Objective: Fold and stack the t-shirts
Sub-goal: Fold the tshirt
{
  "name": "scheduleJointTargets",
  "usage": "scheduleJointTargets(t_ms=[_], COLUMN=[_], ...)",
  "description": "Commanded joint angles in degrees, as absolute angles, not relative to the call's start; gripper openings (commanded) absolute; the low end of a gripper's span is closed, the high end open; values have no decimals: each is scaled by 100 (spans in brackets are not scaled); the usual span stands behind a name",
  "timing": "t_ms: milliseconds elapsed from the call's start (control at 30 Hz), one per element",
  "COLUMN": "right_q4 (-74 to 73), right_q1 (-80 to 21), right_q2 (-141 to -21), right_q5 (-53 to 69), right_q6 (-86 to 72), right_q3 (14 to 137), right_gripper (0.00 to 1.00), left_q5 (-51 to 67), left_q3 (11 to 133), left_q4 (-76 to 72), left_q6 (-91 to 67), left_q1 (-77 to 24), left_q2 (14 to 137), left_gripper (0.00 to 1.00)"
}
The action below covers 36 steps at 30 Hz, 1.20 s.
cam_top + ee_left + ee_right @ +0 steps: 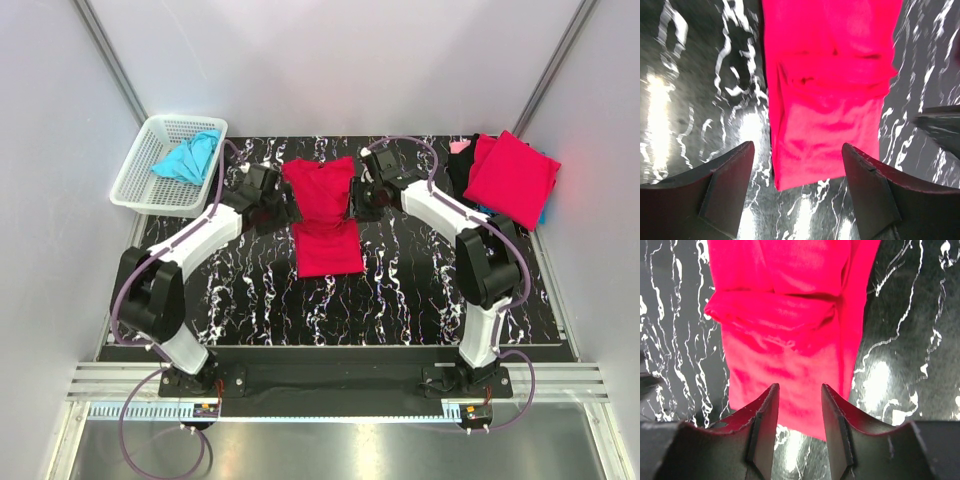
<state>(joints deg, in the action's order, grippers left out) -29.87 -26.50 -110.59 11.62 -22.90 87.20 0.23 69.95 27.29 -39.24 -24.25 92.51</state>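
We judge the task to be somewhere past its middle. At the far right of the desk a stack of folded shirts already lies, a red one on top, with a sliver of turquoise and something dark showing at its edges; how many pieces it holds we cannot tell.

The red t-shirt now in work lies at the middle of the desk, narrowed into a strip that runs from far to near. Its far part is doubled over and lumpy, and its near part lies flat. We think it needs at least one more fold before it can join the stack.

The left pincer sits at the shirt's left edge with its jaws wide apart and nothing between them; the cloth lies on the desk beyond the fingertips. The right pincer sits at the shirt's right edge, its jaws set narrow but apart, with no cloth clamped that we can see.

A crumpled turquoise t-shirt lies in the white basket at the far left, not yet folded.
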Motion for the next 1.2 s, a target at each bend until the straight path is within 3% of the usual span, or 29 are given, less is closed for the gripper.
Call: scheduleJointTargets(t_ms=[0, 200, 333, 400, 533, 1167], right_q4=[-2892, -2830, -2725, -2663, -2566, -2470], right_q1=[-2637, -2637, -2646, -2645, -2637, -2646], right_q2=[-10635, -10775, -10994, -11126, -11276, -11707], right_q5=[1248, 1441, 1512, 1555, 1626, 2013], right_q6=[-2347, -2312, -2347, -2347, -2329, -2311], right_q3=[8587, 8604, 8604, 8613, 8648, 8947], right_gripper=[46, 45, 42, 38, 33, 28], left_q5=[659, 1019, 1239, 1318, 1257, 993], left_q3=[6943, 7110, 7522, 7672, 7971, 8332], left_q4=[2619, 2628, 2628, 2628, 2663, 3015], left_q6=[-4112, -4315, -4351, -4351, -4342, -4333], left_q1=[-2417, -2417, -2426, -2426, -2426, -2479], left_q2=[9517, 10036, 10467, 10661, 10740, 11092], left_gripper=[75, 73, 61, 48, 40, 36])
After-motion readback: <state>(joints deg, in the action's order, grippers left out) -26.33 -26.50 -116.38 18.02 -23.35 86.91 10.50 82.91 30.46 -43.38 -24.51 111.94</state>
